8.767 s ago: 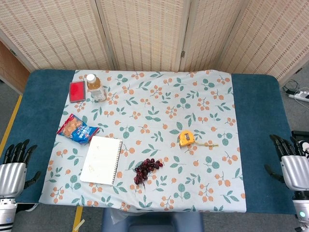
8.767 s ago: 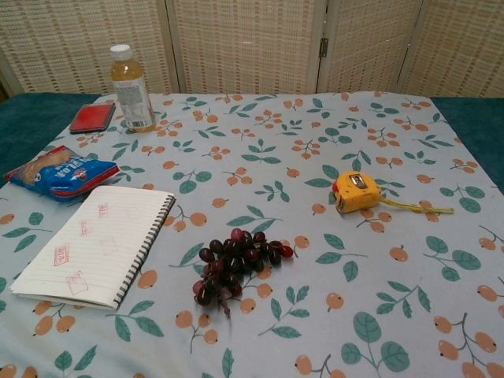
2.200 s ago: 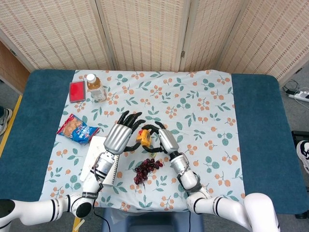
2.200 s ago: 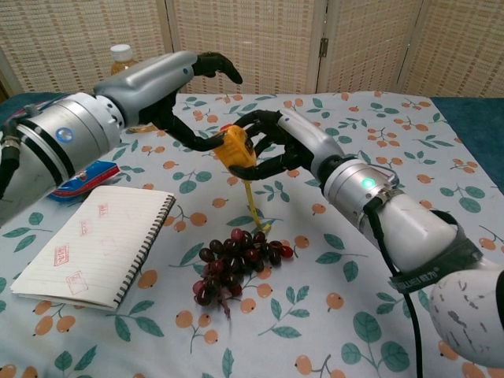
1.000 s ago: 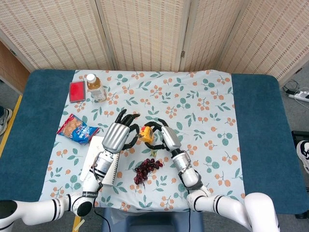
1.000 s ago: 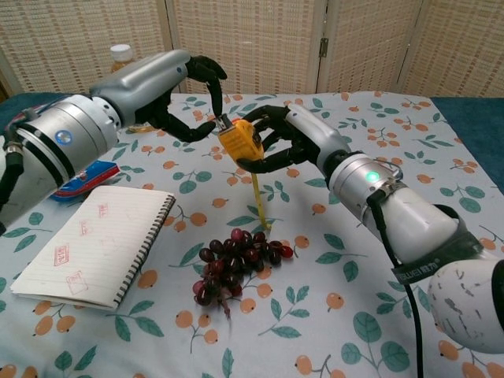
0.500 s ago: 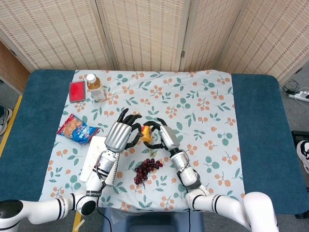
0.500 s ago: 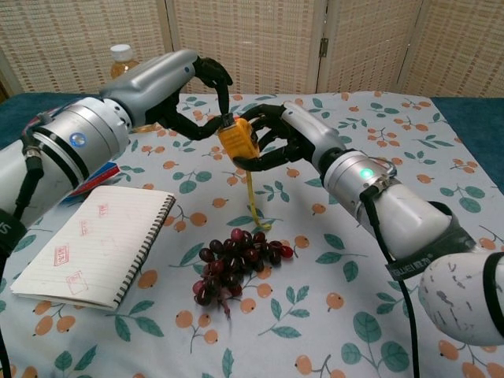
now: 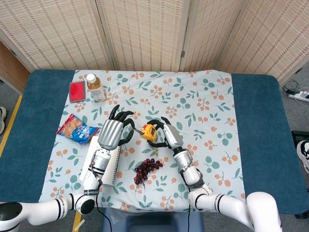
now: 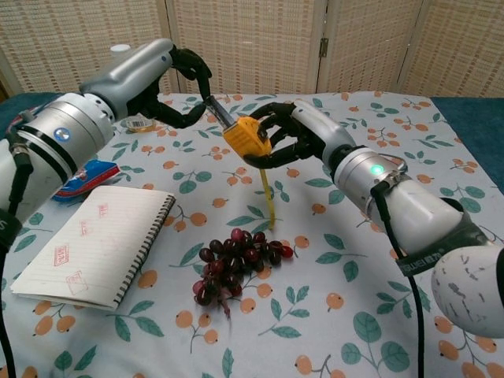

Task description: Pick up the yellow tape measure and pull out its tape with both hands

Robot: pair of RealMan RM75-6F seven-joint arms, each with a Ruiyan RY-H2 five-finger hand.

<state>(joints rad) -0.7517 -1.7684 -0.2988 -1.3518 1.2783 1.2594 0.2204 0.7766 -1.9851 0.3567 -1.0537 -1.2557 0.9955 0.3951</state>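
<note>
The yellow tape measure (image 10: 249, 138) hangs above the flowered cloth, and my right hand (image 10: 298, 134) grips its case from the right. My left hand (image 10: 175, 83) pinches the end of the tape (image 10: 221, 113) between thumb and a finger. A short stretch of tape runs slanting from that hand down to the case. A yellow wrist strap (image 10: 268, 197) dangles from the case towards the grapes. From the head view, the tape measure (image 9: 148, 132) sits between the left hand (image 9: 113, 132) and the right hand (image 9: 170, 136), near the middle of the table.
A bunch of dark grapes (image 10: 236, 260) lies just below the hands. A spiral notebook (image 10: 94, 244) and a blue snack bag (image 9: 77, 129) lie to the left. A drink bottle (image 9: 95, 87) and a red box (image 9: 77, 91) stand at the back left.
My left hand has moved in to the case and then pulled slightly left with the tape end pinched, drawing a short length of tape out. The right hand keeps its grip on the case.
</note>
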